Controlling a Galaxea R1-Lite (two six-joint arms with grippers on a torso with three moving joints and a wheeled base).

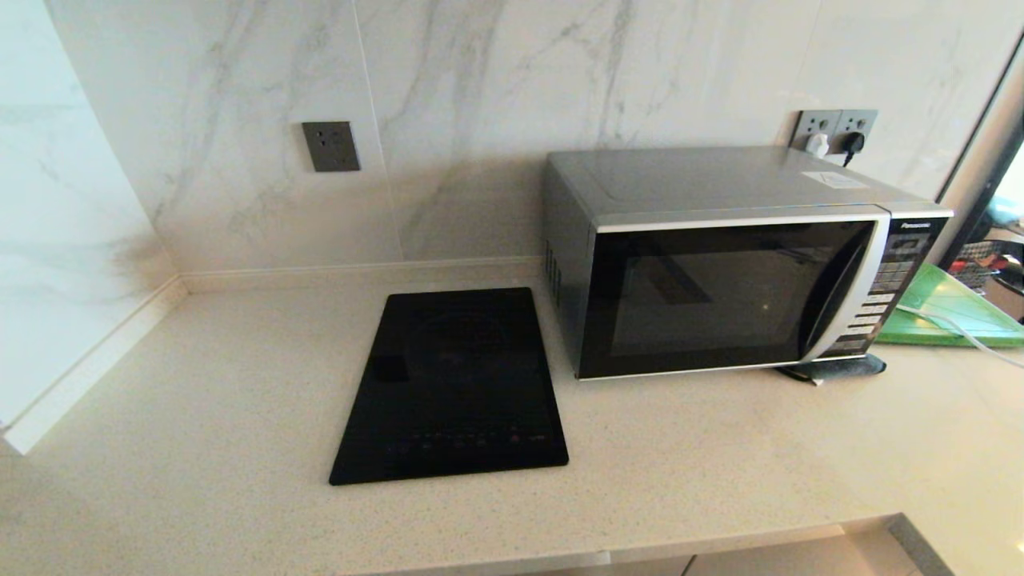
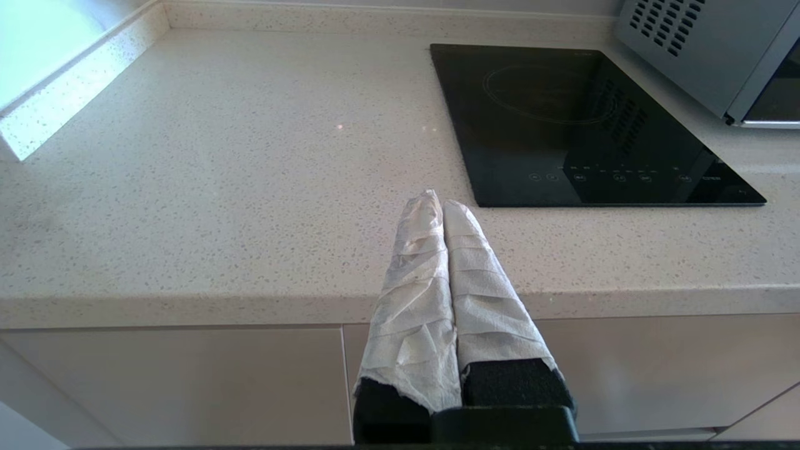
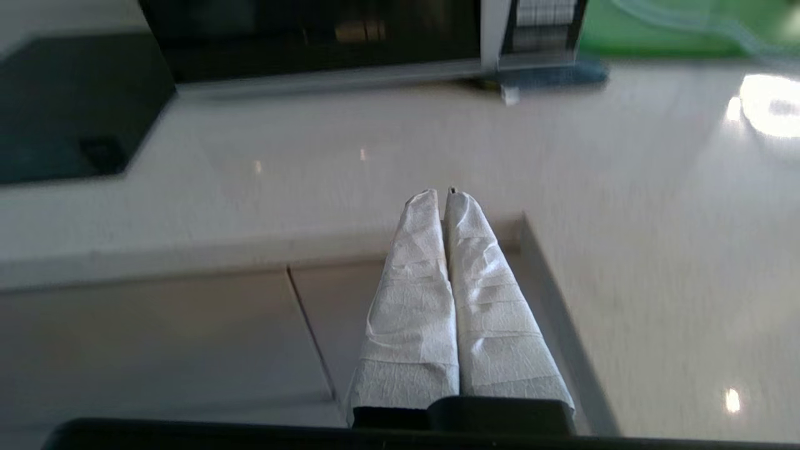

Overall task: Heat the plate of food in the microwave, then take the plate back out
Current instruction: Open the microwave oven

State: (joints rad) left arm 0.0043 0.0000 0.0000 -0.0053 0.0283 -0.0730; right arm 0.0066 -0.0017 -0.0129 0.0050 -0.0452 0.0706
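Observation:
The silver-grey microwave (image 1: 720, 256) stands at the back right of the counter with its black glass door closed and its button panel (image 1: 880, 292) on the right. The lavender plate of food is out of view; the door glass is too dark to show what is inside. My left gripper (image 2: 437, 199) hangs shut and empty in front of the counter's front edge, left of the cooktop. My right gripper (image 3: 440, 195) is also shut and empty, low by the counter's front edge, facing the microwave's lower front (image 3: 312, 37). Neither arm shows in the head view.
A flat black glass cooktop (image 1: 452, 388) lies left of the microwave. A green cutting board (image 1: 944, 308) with a pale cable across it sits right of the microwave. Marble walls close the back and left; sockets (image 1: 836, 132) sit behind the microwave. The counter comes forward at the front right corner (image 1: 904, 524).

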